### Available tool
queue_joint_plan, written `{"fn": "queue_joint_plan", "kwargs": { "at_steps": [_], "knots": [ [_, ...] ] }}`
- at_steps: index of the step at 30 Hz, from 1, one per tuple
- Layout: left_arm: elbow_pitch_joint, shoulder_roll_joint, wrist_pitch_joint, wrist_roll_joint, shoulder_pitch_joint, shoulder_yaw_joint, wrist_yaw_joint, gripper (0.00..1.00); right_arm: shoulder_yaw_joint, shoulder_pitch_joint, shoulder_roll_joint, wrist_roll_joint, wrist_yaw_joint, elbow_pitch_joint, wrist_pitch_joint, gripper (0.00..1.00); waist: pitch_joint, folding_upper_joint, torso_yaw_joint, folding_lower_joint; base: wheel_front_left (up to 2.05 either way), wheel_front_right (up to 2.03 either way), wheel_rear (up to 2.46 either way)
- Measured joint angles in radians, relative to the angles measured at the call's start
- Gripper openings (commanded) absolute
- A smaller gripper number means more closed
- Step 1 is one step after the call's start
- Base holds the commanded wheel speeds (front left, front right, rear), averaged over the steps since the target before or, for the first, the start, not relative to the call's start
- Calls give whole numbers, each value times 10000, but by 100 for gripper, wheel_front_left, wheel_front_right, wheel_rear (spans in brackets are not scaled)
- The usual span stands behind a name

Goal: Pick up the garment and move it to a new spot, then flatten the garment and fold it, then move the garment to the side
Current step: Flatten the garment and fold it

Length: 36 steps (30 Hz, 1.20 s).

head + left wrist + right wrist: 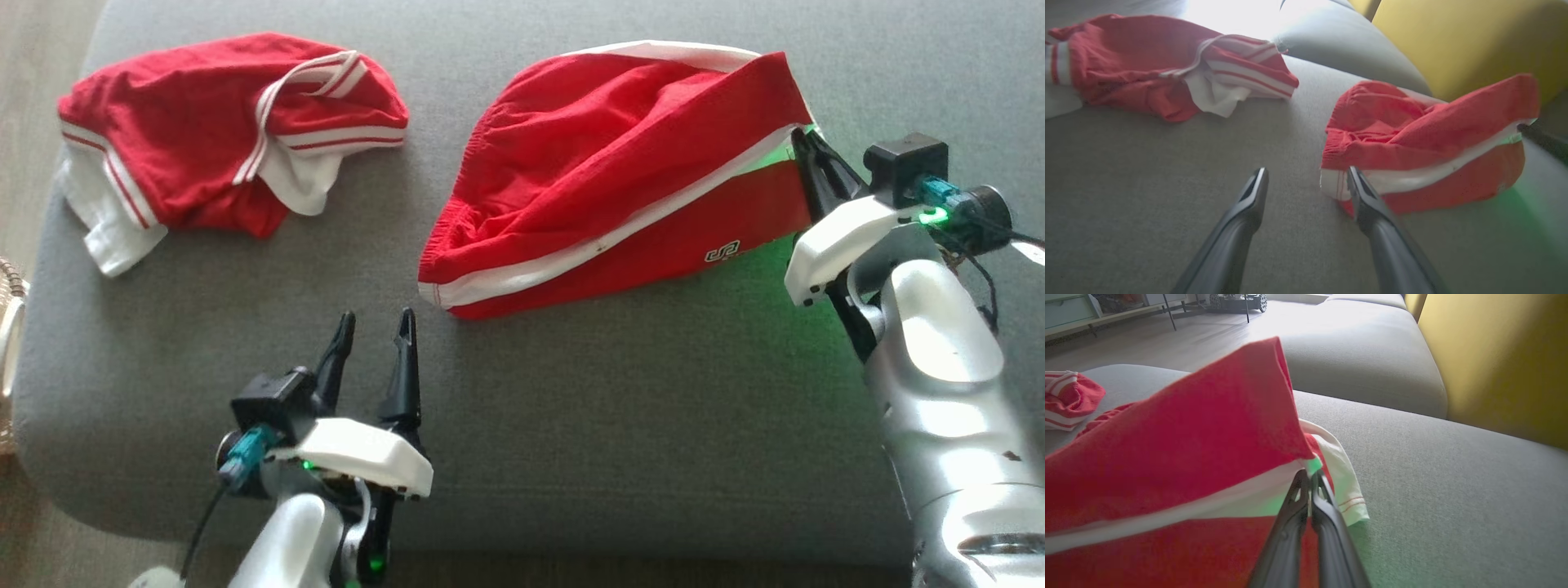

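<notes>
The right hand (1308, 479) is pinched shut on the raised edge of the red shorts (620, 163) lying on the grey couch (588, 425), the left hand (377, 322) is wide open nearby, and moving, flattening and folding all look not yet done.

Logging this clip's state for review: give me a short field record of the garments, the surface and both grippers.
surface: gray sofa cushion
held garment: red shorts, white side stripe, right end lifted
right gripper: shut on the shorts' striped edge
left gripper: open, by the shorts' waistband end
other garment: red and white garment, crumpled, at left
</notes>
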Motion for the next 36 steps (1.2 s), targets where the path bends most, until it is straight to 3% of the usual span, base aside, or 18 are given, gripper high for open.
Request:
{"fn": "queue_joint_plan", "kwargs": {
  "at_steps": [9,20,35,36],
  "knots": [
    [1396,282,518,146,-1592,-316,-520,100,27,102,54,79,0,-127,2,0,269,0,-203,1,0,0,0],
    [2197,1003,1170,951,-2011,-1237,-1055,100,17,239,82,-2,0,-221,2,0,256,0,-236,0,0,0,0],
    [2790,993,1170,836,-2714,-1436,-1559,100,109,231,100,-17,0,-313,12,0,543,0,-432,1,0,0,0],
    [2867,995,1175,828,-2754,-1509,-1588,48,107,231,100,-17,0,-318,12,0,549,0,-448,1,0,0,0]
  ]
}}
